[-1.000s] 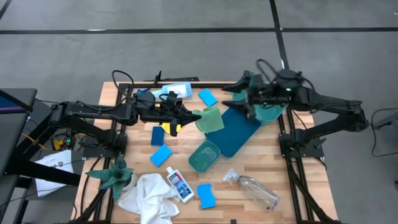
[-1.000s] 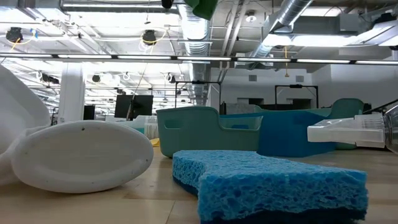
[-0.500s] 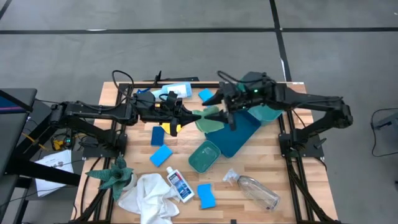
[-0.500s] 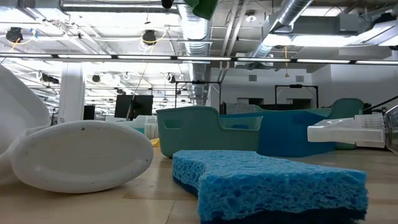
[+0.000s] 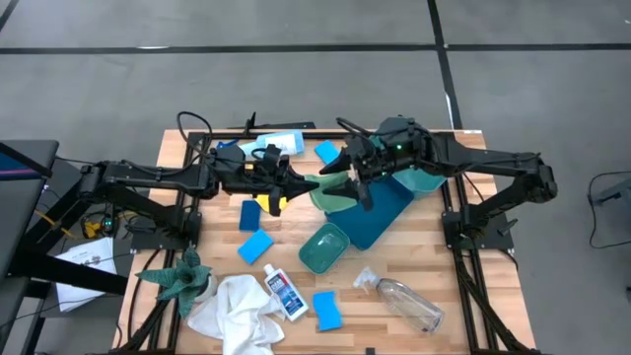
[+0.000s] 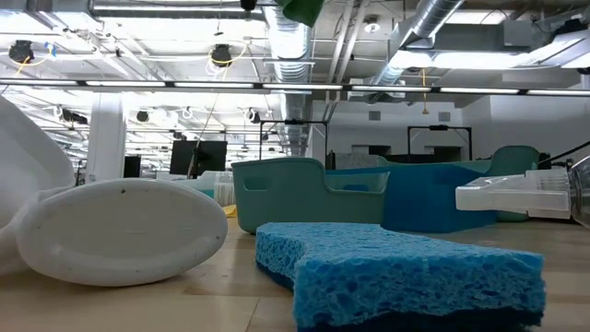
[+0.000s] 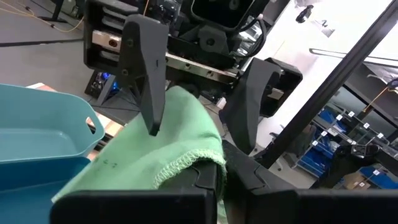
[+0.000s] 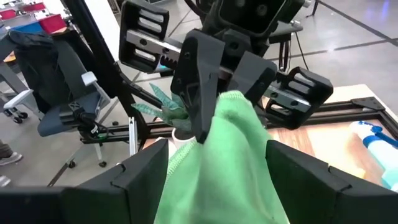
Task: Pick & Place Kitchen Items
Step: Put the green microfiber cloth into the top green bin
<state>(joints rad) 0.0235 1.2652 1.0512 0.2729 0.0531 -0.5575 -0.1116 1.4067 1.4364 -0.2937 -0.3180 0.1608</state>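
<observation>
A green cloth [image 5: 333, 190] hangs above the table's middle, with my left gripper [image 5: 312, 182] shut on it. My right gripper [image 5: 349, 180] stands open, level with it, one finger [image 7: 147, 81] on each side of the cloth [image 8: 227, 143]. On the table lie blue sponges [image 5: 329, 154] [image 5: 255, 247] [image 5: 326, 309], a white spray bottle [image 5: 277, 145], a small blue-labelled bottle [image 5: 284, 293], a clear bottle [image 5: 405, 302] and a white cloth [image 5: 237, 312]. In the low view only a green corner [image 6: 302, 9] shows at the top. My left gripper pinches the green cloth near its stitched hem [image 7: 184, 163] between its two fingers, reaching in level from the table's left. The cloth is lifted clear of the table and droops away from the fingers toward the right arm. My right gripper: whether its fingers touch the cloth I cannot tell.
A dark blue tray [image 5: 383, 209], a small teal bin [image 5: 324, 247] and a teal bowl [image 5: 421, 180] sit under and right of the grippers. A green spiky plant [image 5: 182, 278] stands near the front left corner.
My right gripper has come toward the table's left and down, tipping a little downward, until its open fingers stand on either side of the green cloth. The cloth has stayed where it was.
</observation>
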